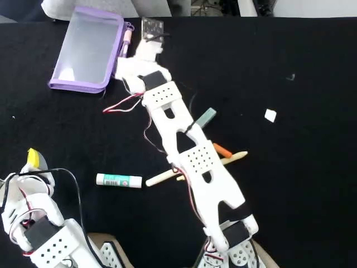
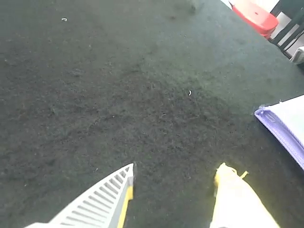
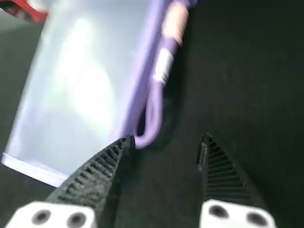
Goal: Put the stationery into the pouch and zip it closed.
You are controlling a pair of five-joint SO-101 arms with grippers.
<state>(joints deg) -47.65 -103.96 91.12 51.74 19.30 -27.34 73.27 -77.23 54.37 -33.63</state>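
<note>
The purple pouch with a clear face lies flat at the far left of the black table. Along its right edge run a pink piece and a purple loop. My right gripper is stretched out to that edge; in the right wrist view it stands open just short of the loop, holding nothing. My left gripper is open over bare table at the near left, with the pouch corner off to one side. A glue stick lies near the middle front.
A teal piece, an orange piece and a pale wooden stick lie partly under the right arm. A small white piece sits to the right. A red object stands beyond the table's edge.
</note>
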